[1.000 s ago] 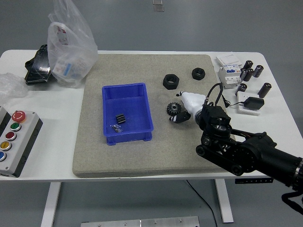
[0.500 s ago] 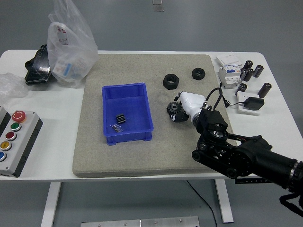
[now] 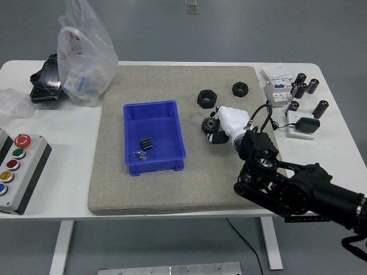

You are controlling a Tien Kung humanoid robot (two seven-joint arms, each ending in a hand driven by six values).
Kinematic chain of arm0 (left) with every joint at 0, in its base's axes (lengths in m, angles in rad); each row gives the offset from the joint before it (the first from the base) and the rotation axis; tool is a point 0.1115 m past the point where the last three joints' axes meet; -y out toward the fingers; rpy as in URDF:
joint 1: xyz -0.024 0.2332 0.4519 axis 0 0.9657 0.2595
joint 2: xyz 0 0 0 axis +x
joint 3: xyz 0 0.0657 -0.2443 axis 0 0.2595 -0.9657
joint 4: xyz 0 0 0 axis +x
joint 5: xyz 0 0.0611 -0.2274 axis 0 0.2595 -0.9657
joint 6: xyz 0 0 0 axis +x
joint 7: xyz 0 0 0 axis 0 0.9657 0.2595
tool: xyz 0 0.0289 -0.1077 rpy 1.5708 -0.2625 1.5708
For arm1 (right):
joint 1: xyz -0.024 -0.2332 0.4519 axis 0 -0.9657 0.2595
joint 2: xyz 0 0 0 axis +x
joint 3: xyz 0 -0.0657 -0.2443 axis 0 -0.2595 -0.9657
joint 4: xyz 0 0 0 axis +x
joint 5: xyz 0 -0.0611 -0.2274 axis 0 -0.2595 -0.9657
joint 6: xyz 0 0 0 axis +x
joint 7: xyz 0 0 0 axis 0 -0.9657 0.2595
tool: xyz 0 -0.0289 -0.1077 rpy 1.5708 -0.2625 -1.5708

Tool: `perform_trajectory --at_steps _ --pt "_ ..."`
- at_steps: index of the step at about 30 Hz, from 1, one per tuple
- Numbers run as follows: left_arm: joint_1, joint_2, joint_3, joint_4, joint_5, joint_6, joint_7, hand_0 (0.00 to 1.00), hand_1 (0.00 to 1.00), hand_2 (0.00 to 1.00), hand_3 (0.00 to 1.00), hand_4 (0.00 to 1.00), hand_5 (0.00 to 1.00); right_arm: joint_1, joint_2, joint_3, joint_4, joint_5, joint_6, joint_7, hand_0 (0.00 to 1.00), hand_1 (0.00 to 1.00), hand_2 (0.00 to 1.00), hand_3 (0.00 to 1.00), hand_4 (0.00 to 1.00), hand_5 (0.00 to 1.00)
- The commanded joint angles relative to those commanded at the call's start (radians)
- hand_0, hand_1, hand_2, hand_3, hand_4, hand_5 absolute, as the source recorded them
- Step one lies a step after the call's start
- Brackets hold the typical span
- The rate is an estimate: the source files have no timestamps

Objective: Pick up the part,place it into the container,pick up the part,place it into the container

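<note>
Black and toothed, the gear [image 3: 209, 124] sits pinched in the fingers [image 3: 217, 137] of the right hand [image 3: 225, 126], just right of the blue bin [image 3: 153, 136] over the grey mat [image 3: 172, 183]; this looks like a pick-up step, and next it must travel left over the bin's rim before release

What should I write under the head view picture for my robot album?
Robot's right hand grips a dark gear beside the blue bin.
</note>
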Motion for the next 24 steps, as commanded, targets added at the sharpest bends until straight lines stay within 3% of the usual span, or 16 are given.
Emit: perform_trajectory --at_steps 6,12,13,18,19,24 --pt "0.000 0.000 0.001 0.000 -0.001 0.000 0.001 0.626 0.550 0.509 0.612 0.685 0.350 0.013 -0.009 0.006 0.110 -0.015 -0.055 0.000 0.294 0.562 0.394 0.532 0.431 0.020" --pt "0.000 -0.001 0.003 0.000 -0.002 -0.001 0.002 0.626 0.551 0.508 0.612 0.687 0.351 0.030 0.015 -0.065 0.201 0.032 -0.108 0.006 0.312 0.564 0.396 0.535 0.443 0.013" --pt "0.000 -0.001 0.004 0.000 -0.002 -0.001 0.002 0.626 0.550 0.509 0.612 0.687 0.355 0.032 0.018 -0.075 0.205 0.044 -0.108 0.014 0.381 0.629 0.582 0.641 0.472 0.002" --pt "0.001 0.002 0.005 0.000 -0.001 0.000 0.004 0.626 0.550 0.509 0.612 0.687 0.355 0.045 0.030 -0.094 0.217 0.054 -0.054 0.043 0.381 0.629 0.582 0.641 0.472 0.002" --pt "0.001 0.002 0.005 0.000 0.000 0.001 0.005 0.626 0.551 0.508 0.610 0.677 0.364 0.047 0.031 -0.094 0.219 0.046 -0.045 0.045 0.370 0.734 0.770 0.763 0.499 0.133" --pt "0.000 0.002 0.008 0.000 0.001 0.000 0.006 0.626 0.551 0.508 0.610 0.677 0.364 0.053 0.036 -0.089 0.226 0.016 -0.002 0.045 0.370 0.734 0.770 0.763 0.499 0.133"
